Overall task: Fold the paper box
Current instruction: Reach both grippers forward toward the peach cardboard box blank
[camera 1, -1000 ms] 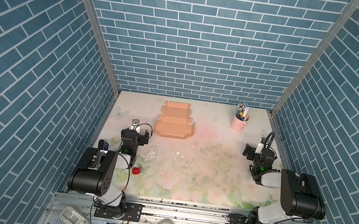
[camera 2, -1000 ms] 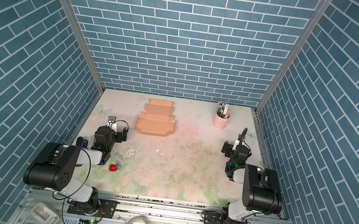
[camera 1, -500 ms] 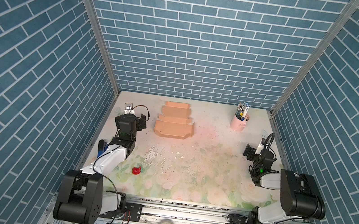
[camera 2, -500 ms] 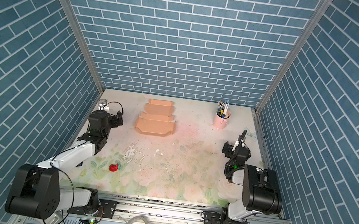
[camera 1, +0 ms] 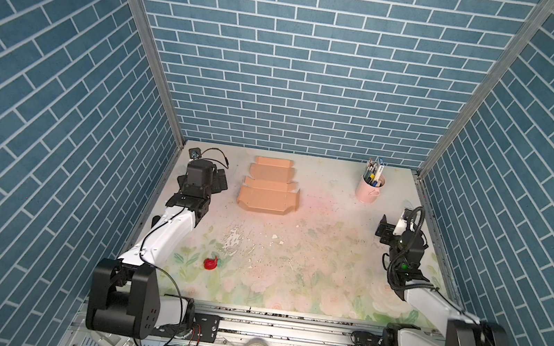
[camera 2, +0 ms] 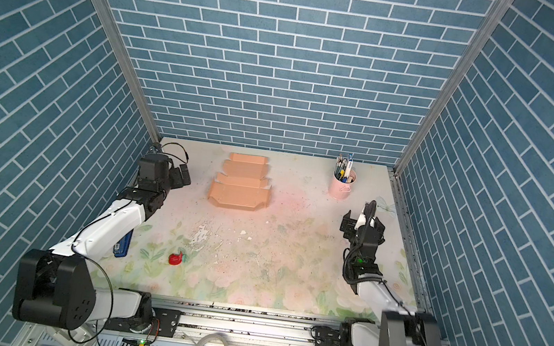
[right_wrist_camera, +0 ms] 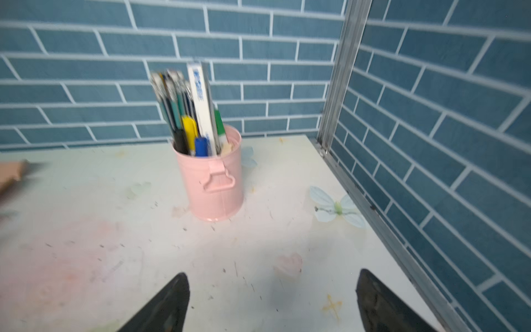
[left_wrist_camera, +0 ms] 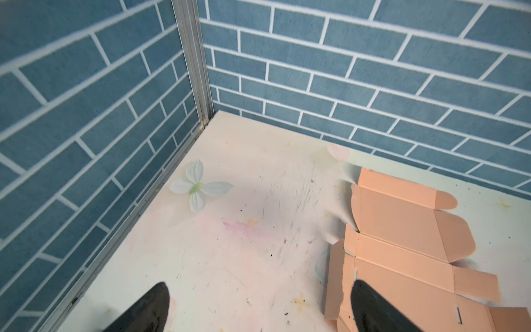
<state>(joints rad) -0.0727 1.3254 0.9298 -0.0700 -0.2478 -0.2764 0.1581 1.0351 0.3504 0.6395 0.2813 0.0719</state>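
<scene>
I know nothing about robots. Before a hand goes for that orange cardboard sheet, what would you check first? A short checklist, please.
1. Left hand open and empty: ok.
2. Right hand open and empty: ok.
3. Paper box lying free on the table, nothing on it: ok.
4. Left hand close to the box: not ok, it is off to the left and well above the table. Whether a finger touches it: no.
5. Right hand aimed at the box: not ok, it faces the pink cup of pens.
6. The pink cup upright and apart from the box: ok.
</scene>
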